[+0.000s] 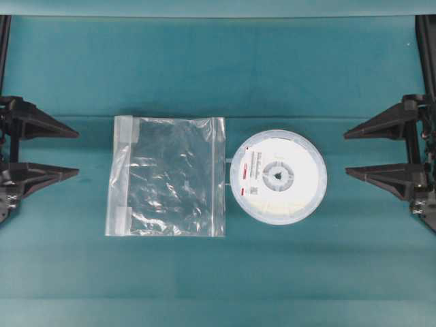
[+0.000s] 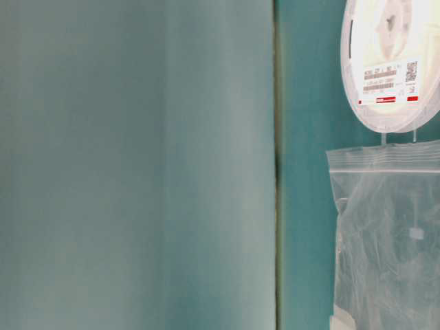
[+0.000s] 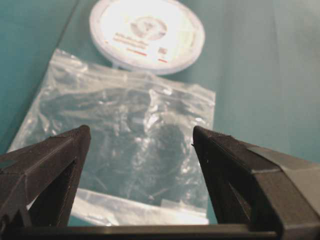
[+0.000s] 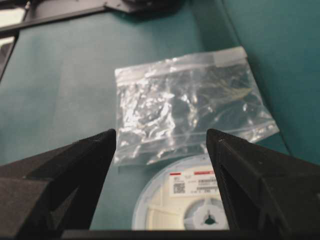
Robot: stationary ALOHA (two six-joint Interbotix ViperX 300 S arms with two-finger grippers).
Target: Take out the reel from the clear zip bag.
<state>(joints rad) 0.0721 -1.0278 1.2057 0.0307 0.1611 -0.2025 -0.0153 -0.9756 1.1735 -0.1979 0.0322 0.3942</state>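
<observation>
The white reel (image 1: 278,176), grey-hubbed and labelled, is lying flat just beside the clear zip bag (image 1: 167,176). The crinkled bag is lying empty on the table (image 1: 218,75). Both the left pincer (image 1: 76,151) and the right pincer (image 1: 346,152) are gaping wide, holding nothing.

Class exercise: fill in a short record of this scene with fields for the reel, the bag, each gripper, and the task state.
reel: lies flat on the table, label up, outside the bag, beside its zip edge
clear zip bag: flat, crinkled, looks empty
left gripper: open, holds nothing, apart from the bag
right gripper: open, holds nothing, apart from the reel
task state: reel already out of the bag
</observation>
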